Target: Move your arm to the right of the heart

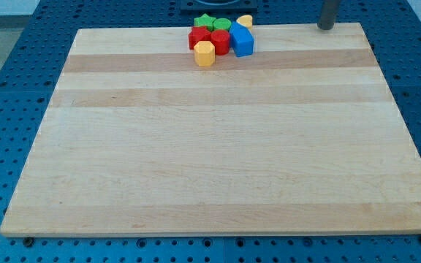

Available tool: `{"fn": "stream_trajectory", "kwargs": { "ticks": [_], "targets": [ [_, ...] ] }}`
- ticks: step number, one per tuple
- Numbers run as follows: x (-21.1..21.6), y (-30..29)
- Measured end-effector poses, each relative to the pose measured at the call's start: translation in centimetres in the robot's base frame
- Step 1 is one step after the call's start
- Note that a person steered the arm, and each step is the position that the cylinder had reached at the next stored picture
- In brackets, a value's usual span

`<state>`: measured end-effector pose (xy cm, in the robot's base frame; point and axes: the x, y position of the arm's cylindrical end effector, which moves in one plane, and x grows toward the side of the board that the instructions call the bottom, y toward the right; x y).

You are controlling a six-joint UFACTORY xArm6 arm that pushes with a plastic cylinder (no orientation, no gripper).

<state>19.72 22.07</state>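
Note:
A tight cluster of blocks sits at the top middle of the wooden board (218, 146). The yellow heart (245, 21) lies at the cluster's top right, by the board's top edge. Beside it are a blue block (242, 41), a green star (205, 22), a green round block (221, 25), a red block (199, 37), another red block (219, 41) and a yellow hexagon (205, 53). My rod comes down at the view's top right; my tip (327, 27) rests at the board's top edge, well to the right of the heart and apart from all blocks.
The board lies on a blue perforated table (20, 58) that shows on all sides. A dark object (210, 6) stands behind the cluster at the view's top.

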Motion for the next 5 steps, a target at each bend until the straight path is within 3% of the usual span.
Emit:
{"fn": "stream_trajectory", "kwargs": {
  "ticks": [5],
  "targets": [
    [-0.6, -5.0]
  ]
}}
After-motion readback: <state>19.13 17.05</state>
